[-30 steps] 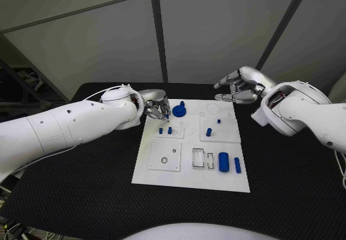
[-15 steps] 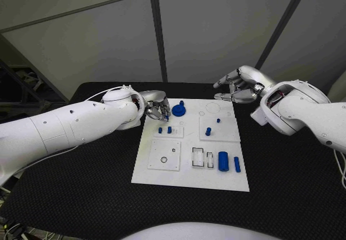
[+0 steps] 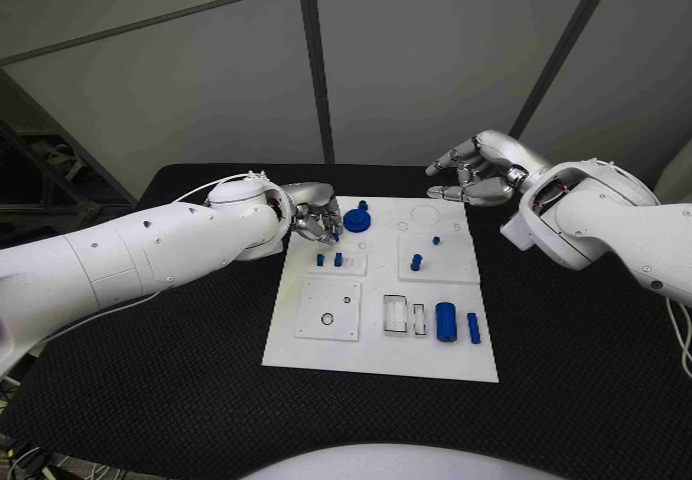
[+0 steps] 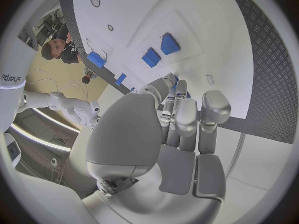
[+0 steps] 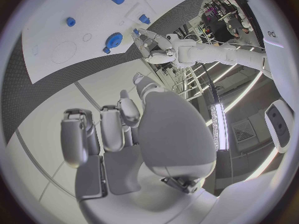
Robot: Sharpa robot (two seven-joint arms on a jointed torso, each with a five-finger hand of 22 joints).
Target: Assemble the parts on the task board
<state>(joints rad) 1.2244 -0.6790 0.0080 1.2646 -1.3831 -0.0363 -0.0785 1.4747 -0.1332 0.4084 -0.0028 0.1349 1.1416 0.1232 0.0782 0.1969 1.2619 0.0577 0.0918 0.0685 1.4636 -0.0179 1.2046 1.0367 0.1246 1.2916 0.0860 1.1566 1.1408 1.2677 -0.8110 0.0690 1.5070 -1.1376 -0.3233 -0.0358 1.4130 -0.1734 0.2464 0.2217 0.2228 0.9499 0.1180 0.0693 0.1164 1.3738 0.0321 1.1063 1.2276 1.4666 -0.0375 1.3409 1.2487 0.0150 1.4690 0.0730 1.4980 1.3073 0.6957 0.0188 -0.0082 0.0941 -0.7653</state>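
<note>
Task board (image 3: 382, 350), table centre: blue parts (image 3: 447, 322) on it. Left hand (image 3: 313, 220), board's far left corner, pinching small blue part (image 3: 330, 233). Right hand (image 3: 480, 170), beyond far right corner, fingers curled, holding nothing.

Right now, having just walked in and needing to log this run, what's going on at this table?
The left robot hand hovers at the far left corner of the white rectangular task board, pinching what looks like a small blue part beside the round blue disc. The right robot hand hangs beyond the far edge, fingers curled, holding nothing.

Left hand (image 3: 313, 217) with fingers curled low; right hand (image 3: 480, 170) raised, fingers curled.
</note>
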